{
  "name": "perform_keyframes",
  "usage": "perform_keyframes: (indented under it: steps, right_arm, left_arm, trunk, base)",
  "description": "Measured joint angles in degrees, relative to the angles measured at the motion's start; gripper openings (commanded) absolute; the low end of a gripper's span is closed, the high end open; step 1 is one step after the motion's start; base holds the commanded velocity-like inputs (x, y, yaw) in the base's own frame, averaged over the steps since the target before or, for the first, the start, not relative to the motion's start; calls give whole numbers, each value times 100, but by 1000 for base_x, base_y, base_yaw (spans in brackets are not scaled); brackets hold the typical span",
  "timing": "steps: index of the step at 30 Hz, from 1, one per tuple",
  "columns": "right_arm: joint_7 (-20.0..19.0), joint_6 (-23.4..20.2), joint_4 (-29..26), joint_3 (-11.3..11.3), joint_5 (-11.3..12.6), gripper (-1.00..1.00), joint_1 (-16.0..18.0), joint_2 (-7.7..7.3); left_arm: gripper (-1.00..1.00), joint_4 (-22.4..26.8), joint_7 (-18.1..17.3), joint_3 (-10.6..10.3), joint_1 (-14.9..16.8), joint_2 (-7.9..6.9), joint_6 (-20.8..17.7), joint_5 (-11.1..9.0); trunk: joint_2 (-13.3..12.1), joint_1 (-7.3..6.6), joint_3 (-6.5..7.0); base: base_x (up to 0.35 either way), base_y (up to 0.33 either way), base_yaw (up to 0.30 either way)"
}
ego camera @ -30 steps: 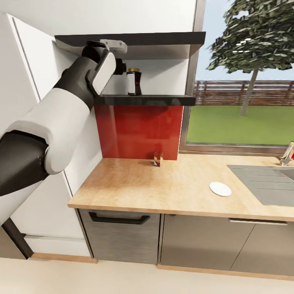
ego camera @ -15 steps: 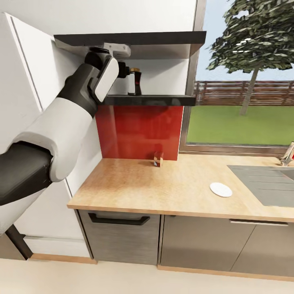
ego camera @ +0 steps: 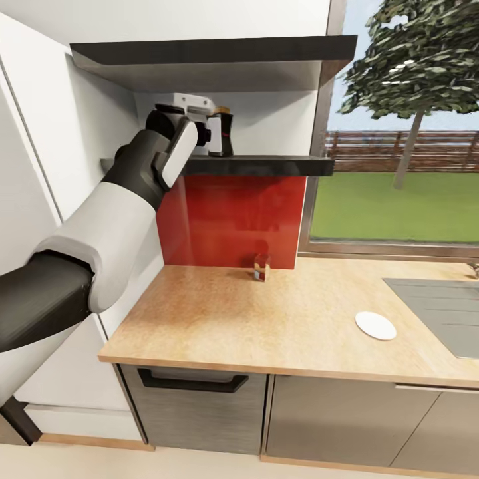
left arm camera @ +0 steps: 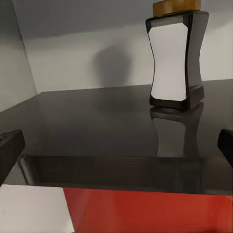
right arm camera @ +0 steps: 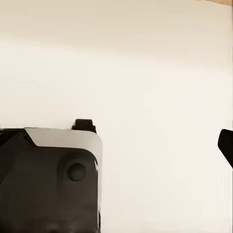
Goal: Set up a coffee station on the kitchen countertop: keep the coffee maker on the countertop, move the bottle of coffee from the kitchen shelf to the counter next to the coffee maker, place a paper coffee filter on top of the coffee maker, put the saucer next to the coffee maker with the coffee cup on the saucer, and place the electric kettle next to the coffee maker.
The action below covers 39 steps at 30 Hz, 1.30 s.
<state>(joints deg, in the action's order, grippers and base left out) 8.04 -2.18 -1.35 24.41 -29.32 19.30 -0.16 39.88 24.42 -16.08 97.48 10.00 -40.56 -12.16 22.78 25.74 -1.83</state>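
Observation:
The bottle of coffee [ego camera: 221, 133] stands upright on the dark kitchen shelf [ego camera: 266, 164]. It is dark with a white label and a yellow-brown cap. My left gripper [ego camera: 211, 133] is open just left of it, at shelf level. In the left wrist view the bottle [left arm camera: 174, 58] stands back on the shelf [left arm camera: 97, 126], beyond the spread fingertips [left arm camera: 9, 155], and nothing is between them. The white saucer [ego camera: 376, 325] lies flat on the countertop [ego camera: 266, 319] near the sink. The coffee maker, filter, cup and kettle are out of view. My right gripper [right arm camera: 116, 145] hangs open over pale floor.
A second dark shelf board [ego camera: 213, 53] sits close above the bottle. A small brown jar [ego camera: 261, 267] stands against the red backsplash [ego camera: 233, 219]. The steel sink [ego camera: 439, 313] is at the right and a white cabinet wall [ego camera: 40, 133] is at the left.
The head camera has shifted, so the whole picture moved. My left gripper has dropped to the bottle's height and closed in on it from the left.

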Motion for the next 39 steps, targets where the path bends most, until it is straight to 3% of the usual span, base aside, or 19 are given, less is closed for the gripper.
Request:
perform_keyframes:
  steps: [8, 12, 39]
  right_arm:
    - [-41, 10, -1, -7, -4, 100, -886, -218]
    - [-503, 31, -1, -13, -5, 100, -1208, -250]
    - [-629, 34, -10, -12, 14, 100, -1284, -202]
  left_arm:
    - [100, -7, -8, 10, -6, 0, -7, 167]
    - [100, -8, -13, -10, -1, 0, -6, 189]
    - [100, 0, -5, 18, 0, 0, 8, 183]
  trunk:
    - [1, 0, 1]
    - [1, 1, 2]
    - [1, -1, 2]
  base:
    - [9, 2, 0]
    - [0, 0, -45]
    - [93, 0, -91]
